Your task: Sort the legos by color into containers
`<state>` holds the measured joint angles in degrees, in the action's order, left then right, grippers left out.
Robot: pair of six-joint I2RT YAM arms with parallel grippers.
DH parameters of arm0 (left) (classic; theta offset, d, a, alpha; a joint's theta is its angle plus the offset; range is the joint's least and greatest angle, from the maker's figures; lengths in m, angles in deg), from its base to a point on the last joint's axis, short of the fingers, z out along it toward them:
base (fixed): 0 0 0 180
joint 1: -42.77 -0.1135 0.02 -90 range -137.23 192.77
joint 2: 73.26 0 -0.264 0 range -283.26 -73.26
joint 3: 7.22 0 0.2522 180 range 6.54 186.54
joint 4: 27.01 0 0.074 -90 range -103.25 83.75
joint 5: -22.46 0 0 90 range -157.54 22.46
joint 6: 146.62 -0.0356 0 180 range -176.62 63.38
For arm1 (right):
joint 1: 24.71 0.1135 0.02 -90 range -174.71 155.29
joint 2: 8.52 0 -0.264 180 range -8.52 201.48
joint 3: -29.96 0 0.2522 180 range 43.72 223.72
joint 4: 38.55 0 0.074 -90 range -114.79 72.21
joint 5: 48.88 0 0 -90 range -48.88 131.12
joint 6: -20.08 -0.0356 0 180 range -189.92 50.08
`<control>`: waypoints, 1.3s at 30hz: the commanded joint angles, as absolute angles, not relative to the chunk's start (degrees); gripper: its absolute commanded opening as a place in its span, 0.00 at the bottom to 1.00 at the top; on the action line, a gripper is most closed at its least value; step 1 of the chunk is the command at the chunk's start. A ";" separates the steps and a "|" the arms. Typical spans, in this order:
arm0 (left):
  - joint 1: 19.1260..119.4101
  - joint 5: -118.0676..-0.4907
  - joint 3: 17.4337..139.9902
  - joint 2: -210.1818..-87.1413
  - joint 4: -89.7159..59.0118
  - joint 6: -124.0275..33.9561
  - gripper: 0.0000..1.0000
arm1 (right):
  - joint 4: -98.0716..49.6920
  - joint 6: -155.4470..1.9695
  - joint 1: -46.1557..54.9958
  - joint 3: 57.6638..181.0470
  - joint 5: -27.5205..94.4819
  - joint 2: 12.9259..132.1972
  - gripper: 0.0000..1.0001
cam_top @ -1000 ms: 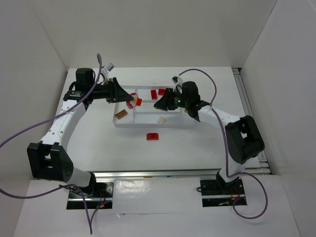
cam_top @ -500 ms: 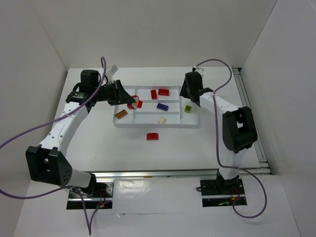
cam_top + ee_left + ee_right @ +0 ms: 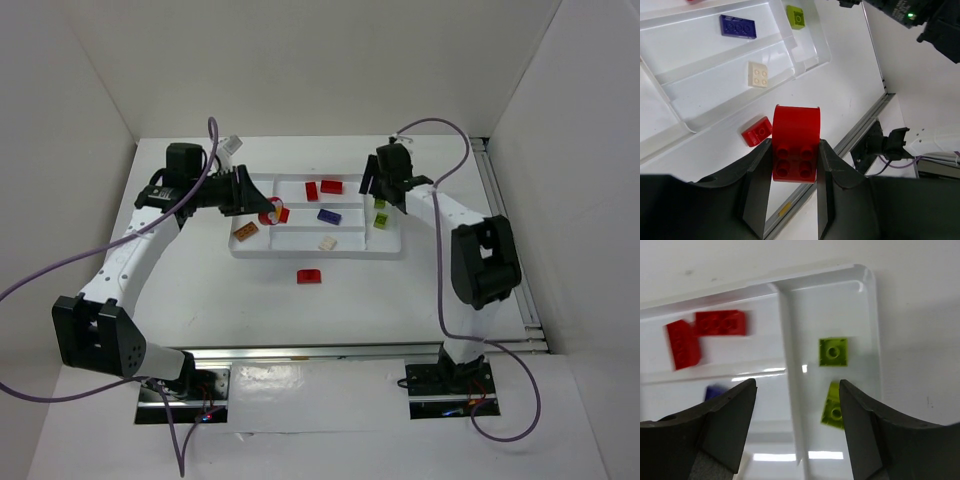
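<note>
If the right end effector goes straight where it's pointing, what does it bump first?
Probably the divider of the white tray, just beside the end compartment with two lime green legos. The right end effector is open and nothing shows in between, though depth is hard to judge.

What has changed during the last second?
The right gripper swung from the middle of the tray to its right end and opened, dropping a green brick beside the other green brick. The left gripper kept its grip on the red brick; the rest did not move.
</note>
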<state>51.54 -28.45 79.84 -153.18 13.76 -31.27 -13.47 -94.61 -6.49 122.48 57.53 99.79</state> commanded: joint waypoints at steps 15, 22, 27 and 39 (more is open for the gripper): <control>51.73 -8.32 80.29 -152.36 0.21 -29.38 0.00 | -51.75 -100.68 -4.85 108.50 -22.15 81.83 0.96; 51.73 -7.69 79.76 -152.88 -1.03 -28.75 0.00 | -51.77 -97.88 -0.10 111.39 -26.82 84.38 0.99; 51.73 -7.69 79.76 -152.88 -1.03 -28.75 0.00 | -53.95 -99.10 1.84 113.50 -27.51 86.13 0.99; 51.73 -7.16 79.23 -152.88 -1.03 -29.28 0.00 | -63.71 -107.36 2.36 115.44 -28.30 90.09 0.75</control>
